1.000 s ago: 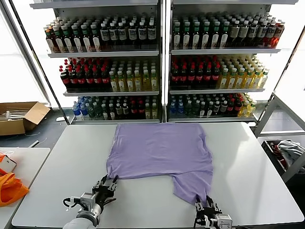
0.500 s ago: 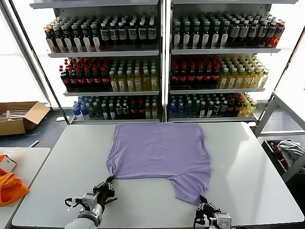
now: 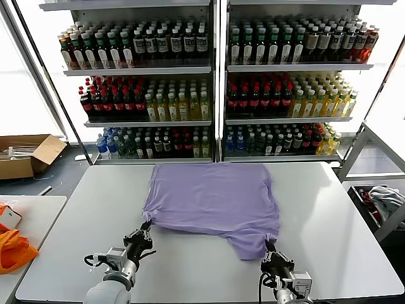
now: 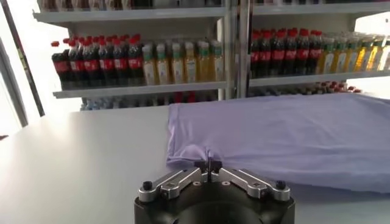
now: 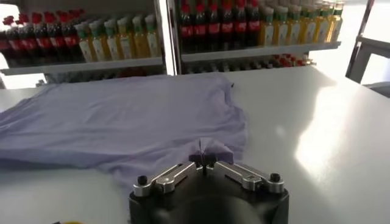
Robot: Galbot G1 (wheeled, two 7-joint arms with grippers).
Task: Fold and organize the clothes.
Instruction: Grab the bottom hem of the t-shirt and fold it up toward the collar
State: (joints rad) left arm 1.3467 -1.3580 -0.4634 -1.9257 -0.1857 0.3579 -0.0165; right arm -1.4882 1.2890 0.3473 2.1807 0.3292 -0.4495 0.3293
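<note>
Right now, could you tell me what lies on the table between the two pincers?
In the head view, the lavender thin-fabric T-shirt's near edge lies between the left pincer and right pincer; each is shut on it.

Both low at the near edge, left hand (image 3: 147, 229) and right hand (image 3: 268, 247) pinched closed, reaching toward the far side.

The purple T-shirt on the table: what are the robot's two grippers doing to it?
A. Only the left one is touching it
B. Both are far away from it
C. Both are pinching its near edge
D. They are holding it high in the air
C: the left gripper and the right gripper are each shut on the near edge of the purple T-shirt, which lies on the table.
</note>
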